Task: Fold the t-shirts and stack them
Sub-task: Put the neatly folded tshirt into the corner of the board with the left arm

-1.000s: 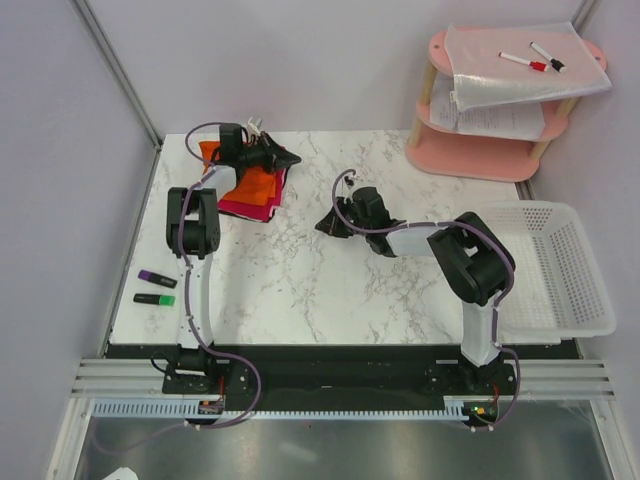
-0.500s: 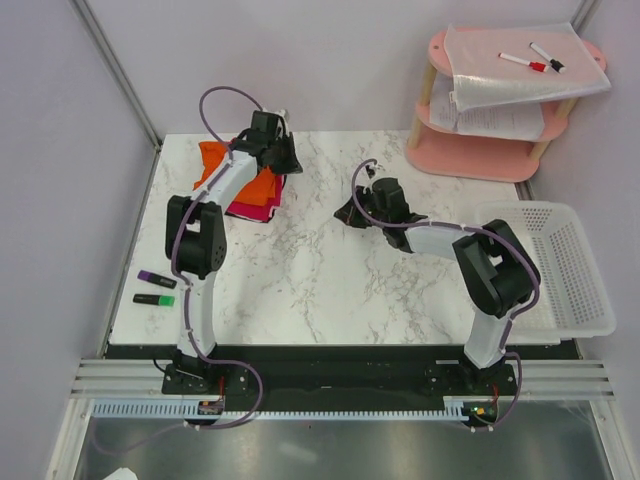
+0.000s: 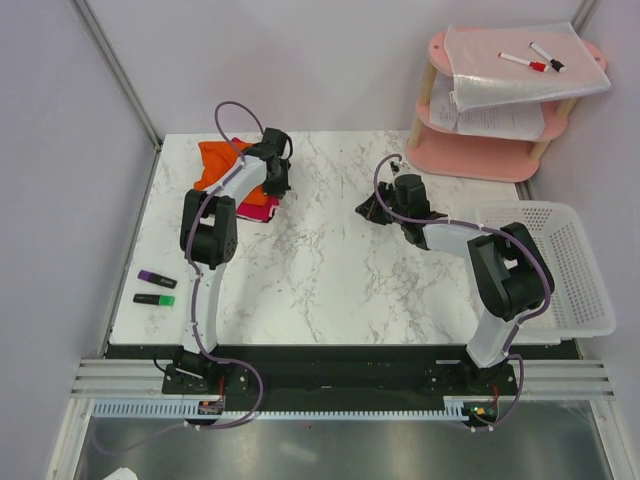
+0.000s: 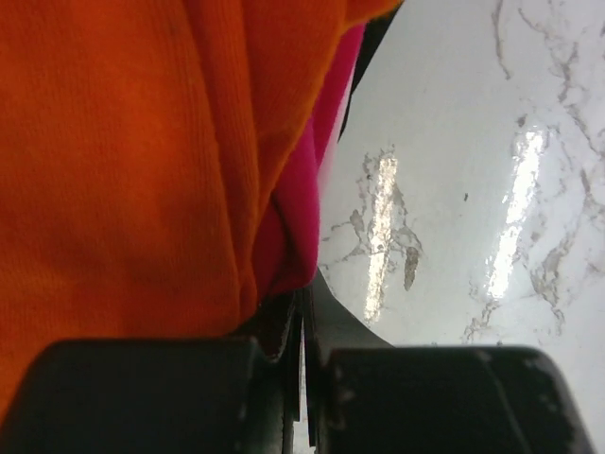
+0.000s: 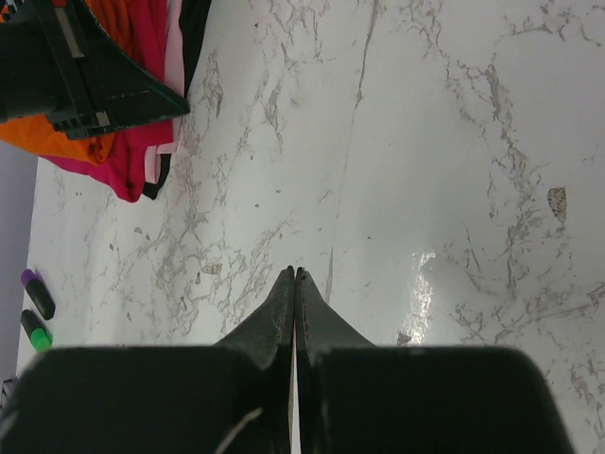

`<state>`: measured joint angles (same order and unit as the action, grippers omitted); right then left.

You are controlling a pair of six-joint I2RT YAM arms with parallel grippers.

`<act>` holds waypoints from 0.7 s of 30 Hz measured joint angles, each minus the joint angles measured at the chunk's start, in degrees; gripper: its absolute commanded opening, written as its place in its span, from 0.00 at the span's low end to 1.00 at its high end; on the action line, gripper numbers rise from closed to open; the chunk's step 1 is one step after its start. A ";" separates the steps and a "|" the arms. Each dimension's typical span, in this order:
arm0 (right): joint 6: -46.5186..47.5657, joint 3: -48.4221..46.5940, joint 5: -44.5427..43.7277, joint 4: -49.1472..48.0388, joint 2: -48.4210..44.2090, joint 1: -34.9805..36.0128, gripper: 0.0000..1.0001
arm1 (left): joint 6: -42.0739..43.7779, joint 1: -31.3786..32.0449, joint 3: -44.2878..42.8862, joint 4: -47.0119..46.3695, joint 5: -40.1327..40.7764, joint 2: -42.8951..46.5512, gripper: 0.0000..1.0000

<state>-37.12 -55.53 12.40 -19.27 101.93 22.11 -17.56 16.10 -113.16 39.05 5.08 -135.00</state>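
Shirts are stacked, orange t-shirt (image 4: 123, 142) over magenta t-shirt (image 4: 295, 218), and their edge is touched just ahead-left of the left gripper (image 4: 302, 307), whose jaws are pressed together. Right gripper (image 5: 296, 276) is likewise closed over the marble table (image 5: 425, 142), with the stack well ahead to its left.
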 measured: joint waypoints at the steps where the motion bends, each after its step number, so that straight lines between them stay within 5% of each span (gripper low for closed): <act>1: 0.00 0.07 0.20 0.00 0.00 -0.15 0.01 | 0.00 -0.02 -0.39 0.24 0.59 -0.39 0.02; 11: -0.04 1.20 2.47 -0.24 0.00 -0.37 0.01 | -0.35 -3.30 -4.83 1.57 0.20 -3.15 0.02; 21: -0.13 1.86 3.85 -0.44 0.00 -0.37 0.01 | -2.75 -15.37 -5.35 1.51 -2.67 -3.45 0.02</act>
<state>-37.26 -53.67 16.25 -19.70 101.93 21.74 -20.32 0.73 -118.52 40.56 2.42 -138.45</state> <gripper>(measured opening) 0.007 0.025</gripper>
